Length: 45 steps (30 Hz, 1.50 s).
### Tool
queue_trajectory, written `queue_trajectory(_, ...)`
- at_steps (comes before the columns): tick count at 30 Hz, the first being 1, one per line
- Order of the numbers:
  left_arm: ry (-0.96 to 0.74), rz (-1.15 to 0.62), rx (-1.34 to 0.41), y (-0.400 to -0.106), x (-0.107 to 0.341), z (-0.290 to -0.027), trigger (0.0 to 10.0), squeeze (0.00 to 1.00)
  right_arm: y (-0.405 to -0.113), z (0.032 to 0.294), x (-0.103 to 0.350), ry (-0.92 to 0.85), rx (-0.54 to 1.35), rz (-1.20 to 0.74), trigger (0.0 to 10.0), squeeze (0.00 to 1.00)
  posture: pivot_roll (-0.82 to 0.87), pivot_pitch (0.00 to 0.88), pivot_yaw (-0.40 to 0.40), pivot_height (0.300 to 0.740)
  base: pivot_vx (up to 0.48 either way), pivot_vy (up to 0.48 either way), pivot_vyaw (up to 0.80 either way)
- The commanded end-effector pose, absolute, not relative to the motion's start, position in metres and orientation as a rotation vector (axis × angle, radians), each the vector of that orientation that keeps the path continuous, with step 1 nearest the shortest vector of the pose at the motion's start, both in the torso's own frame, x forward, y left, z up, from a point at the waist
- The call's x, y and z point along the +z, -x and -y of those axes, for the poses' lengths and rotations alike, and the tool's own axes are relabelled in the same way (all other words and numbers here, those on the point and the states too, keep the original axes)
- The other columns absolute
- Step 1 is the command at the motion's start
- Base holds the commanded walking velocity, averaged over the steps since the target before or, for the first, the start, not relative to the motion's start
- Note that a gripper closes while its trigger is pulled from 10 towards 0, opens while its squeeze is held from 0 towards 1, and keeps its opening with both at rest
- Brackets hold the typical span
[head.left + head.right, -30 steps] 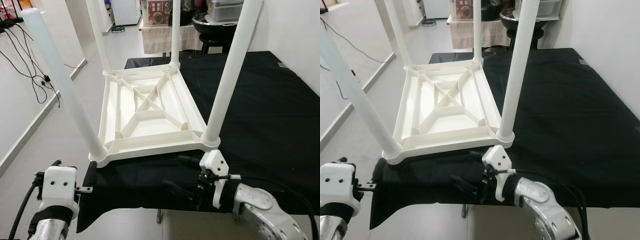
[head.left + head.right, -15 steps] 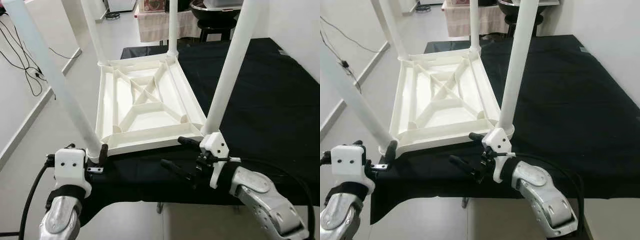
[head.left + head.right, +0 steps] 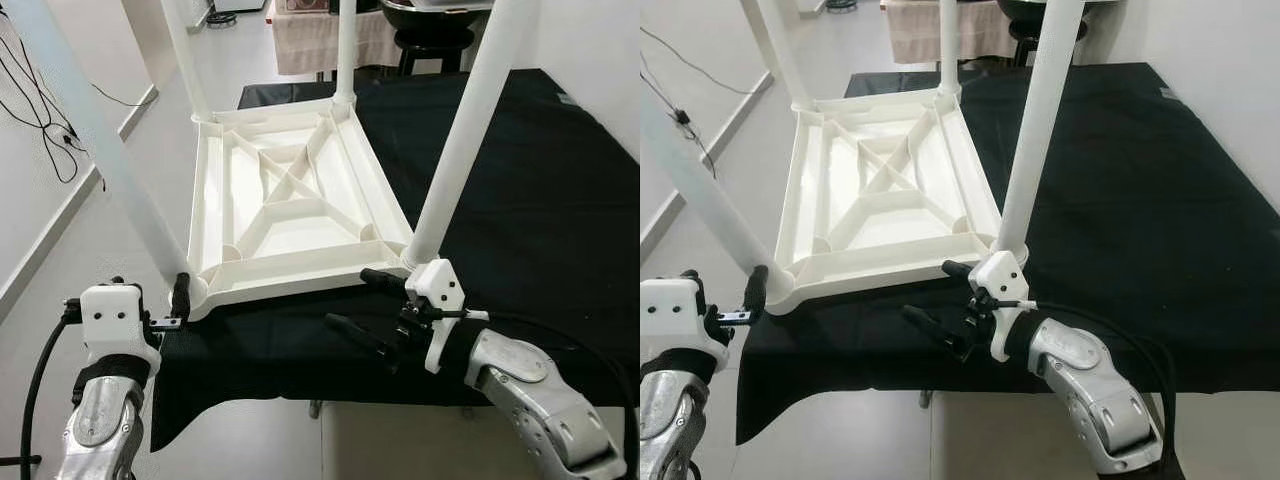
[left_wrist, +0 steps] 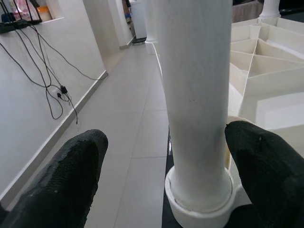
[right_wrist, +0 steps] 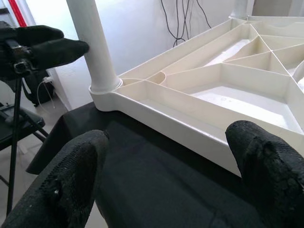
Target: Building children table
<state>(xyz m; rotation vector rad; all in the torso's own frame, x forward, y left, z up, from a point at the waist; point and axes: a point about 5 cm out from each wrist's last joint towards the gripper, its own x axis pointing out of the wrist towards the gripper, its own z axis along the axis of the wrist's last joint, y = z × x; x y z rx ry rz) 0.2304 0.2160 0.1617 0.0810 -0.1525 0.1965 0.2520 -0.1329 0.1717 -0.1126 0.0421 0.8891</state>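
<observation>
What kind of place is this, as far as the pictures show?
Probably a room in a home or a small workspace: a tiled floor, loose cables along a white wall, and a white children's table lying upside down on a black-covered table.

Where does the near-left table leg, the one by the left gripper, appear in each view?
Left eye view: near-left leg, slanting up from the lower left corner socket.
Right eye view: the leg, at the left edge.
Left wrist view: the leg, central, between the open jaws.
Right wrist view: the leg, upper left.
Shared landmark: white tabletop frame.
</observation>
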Motion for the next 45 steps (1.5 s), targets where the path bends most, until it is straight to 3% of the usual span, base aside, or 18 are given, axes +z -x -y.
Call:
queue_trajectory(1, -0.105, 0.149, 0.210, -0.233, 0.159, -0.224, 10.0, 0.00, -0.250, 0.131, 0.175, 0.100, 0.896, -0.035, 10.0, 0.00, -0.08, 0.168, 0.027, 0.740, 0.000, 0.000, 0.00)
queue_trajectory(23, -0.079, 0.146, 0.191, -0.272, 0.142, -0.242, 10.0, 0.00, -0.256, 0.132, 0.205, 0.074, 0.853, 0.044, 10.0, 0.00, -0.13, 0.196, 0.023, 0.740, 0.000, 0.000, 0.00)
queue_trajectory(24, -0.070, 0.147, 0.181, -0.274, 0.141, -0.241, 0.0, 0.00, -0.258, 0.136, 0.210, 0.067, 0.839, 0.061, 10.0, 0.00, -0.14, 0.200, 0.023, 0.740, 0.000, 0.000, 0.00)
queue_trajectory(35, -0.046, 0.155, 0.149, -0.288, 0.137, -0.235, 0.0, 0.00, -0.262, 0.179, 0.252, 0.022, 0.836, 0.159, 10.0, 0.00, -0.17, 0.205, 0.031, 0.740, 0.000, 0.000, 0.00)
queue_trajectory(38, -0.028, 0.148, 0.148, -0.288, 0.133, -0.237, 0.0, 0.00, -0.268, 0.207, 0.306, -0.108, 0.731, 0.373, 10.0, 0.00, -0.17, 0.205, 0.040, 0.740, 0.000, 0.000, 0.00)
queue_trajectory(45, -0.024, 0.151, 0.148, -0.288, 0.131, -0.238, 0.0, 0.00, -0.272, 0.216, 0.339, -0.153, 0.656, 0.510, 10.0, 0.00, -0.16, 0.200, 0.043, 0.740, 0.000, 0.000, 0.00)
